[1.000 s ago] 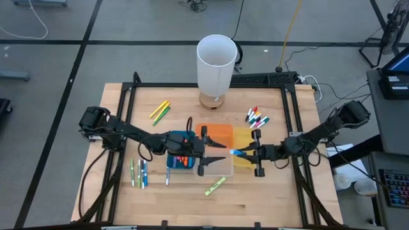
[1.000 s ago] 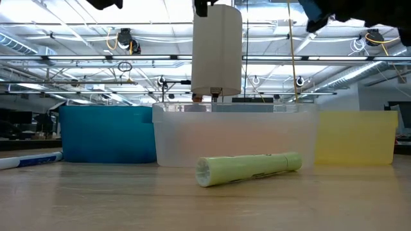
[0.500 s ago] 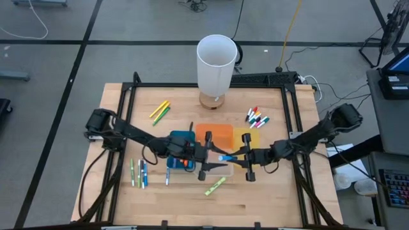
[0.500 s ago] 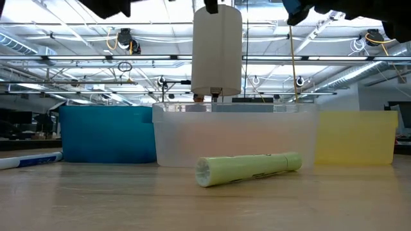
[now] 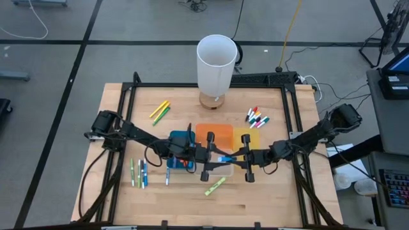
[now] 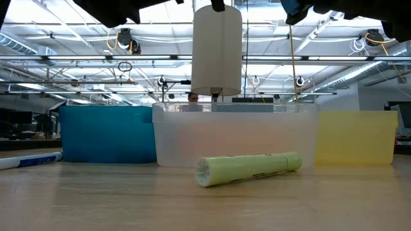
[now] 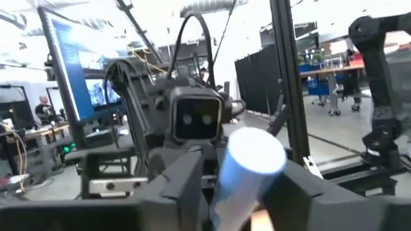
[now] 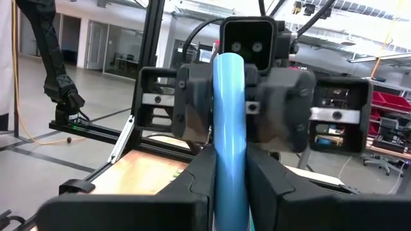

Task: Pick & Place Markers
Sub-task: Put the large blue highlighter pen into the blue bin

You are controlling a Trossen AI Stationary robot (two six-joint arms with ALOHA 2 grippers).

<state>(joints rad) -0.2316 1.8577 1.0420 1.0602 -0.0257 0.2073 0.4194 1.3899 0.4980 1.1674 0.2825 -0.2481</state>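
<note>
My right gripper (image 5: 238,157) is shut on a light blue marker (image 5: 224,158) and carries it level above the clear bin (image 5: 220,169). My left gripper (image 5: 209,157) faces it from the table's left, open, with its fingers close on either side of the marker's free end (image 7: 253,159). Whether they touch it I cannot tell. Loose markers lie flat on the table: a yellow and green pair (image 5: 160,111), white ones with coloured caps (image 5: 257,118), several green and blue ones (image 5: 138,172) and a green highlighter (image 5: 215,186) (image 6: 247,169). My right gripper pinches the light blue marker's barrel (image 8: 228,160) between its two fingers. The fingers come level from the table's right and lie along the marker. The marker is lifted clear and sticks out level past the fingertips toward the left gripper.
A blue bin (image 5: 180,142) with orange markers (image 5: 183,162) in it, an orange bin (image 5: 216,133) and a yellow bin (image 5: 241,135) stand mid-table by the clear bin. A tall white cylinder (image 5: 216,62) stands at the far edge. A black frame (image 5: 291,128) borders the table.
My right gripper has carried the blue marker toward the table's left, from over the yellow bin to over the clear bin. My left gripper has moved right toward it, and the two now face each other with the marker's end between the left fingers.
</note>
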